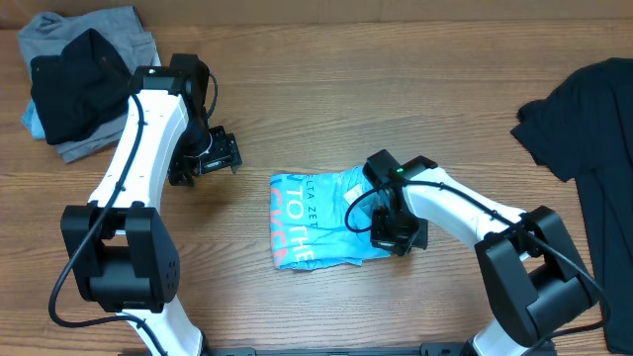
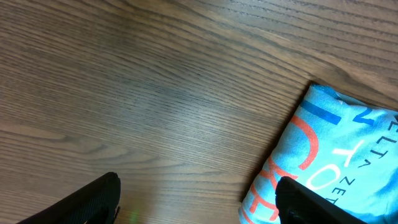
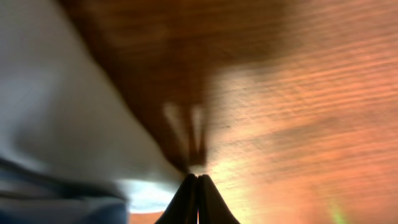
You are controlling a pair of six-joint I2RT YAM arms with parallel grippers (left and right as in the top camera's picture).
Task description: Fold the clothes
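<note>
light blue T-shirt (image 1: 312,222), pink-red lettering, black T-shirt (image 1: 593,129), wood-grain table (image 1: 396,99)

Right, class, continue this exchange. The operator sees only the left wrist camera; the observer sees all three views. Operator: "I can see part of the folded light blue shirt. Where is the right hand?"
Observer: The right hand is down at the light blue shirt, on its right edge, and it is shut.
Operator: Is it gripping cloth?
Observer: I cannot tell. Its own camera shows the fingertips pressed together, with pale cloth just beside them.
Operator: Any other clothes out?
Observer: A black shirt lies spread at the right side of the table.
</note>
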